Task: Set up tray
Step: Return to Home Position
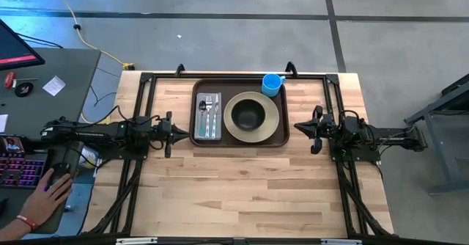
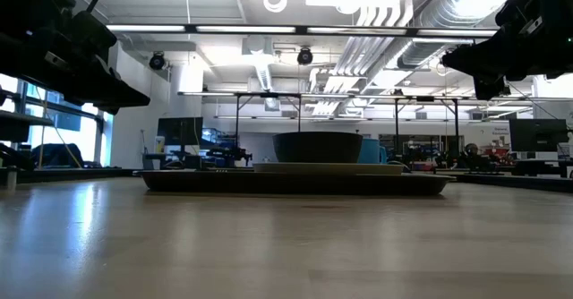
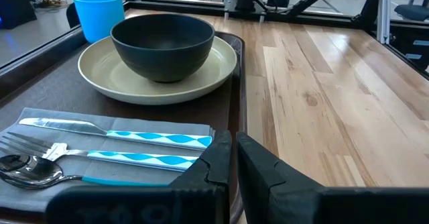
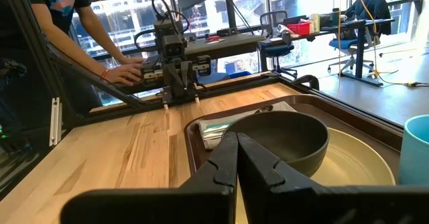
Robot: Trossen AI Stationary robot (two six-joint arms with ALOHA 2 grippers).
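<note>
The dark brown tray [image 1: 199, 139] lies flat on the table at the far middle. On it lie a grey napkin [image 1: 209, 117] with a knife, fork and spoon, a beige plate [image 1: 272, 116] with a dark bowl [image 1: 249, 114] on it, and a blue cup [image 1: 272, 83] at the tray's far right corner. My left gripper [image 1: 170, 133] is slightly open and empty, raised left of the tray. My right gripper [image 1: 314, 130] is shut and empty, raised right of the tray. The left wrist view shows the napkin [image 3: 100, 120], bowl [image 3: 162, 44] and cup [image 3: 98, 13].
A black frame [image 1: 144, 78] runs along the table's left, far and right edges. Bare wood lies on the near half of the table [image 1: 242, 194]. A person's hand [image 1: 48, 190] rests on a desk left of the table, by a keyboard.
</note>
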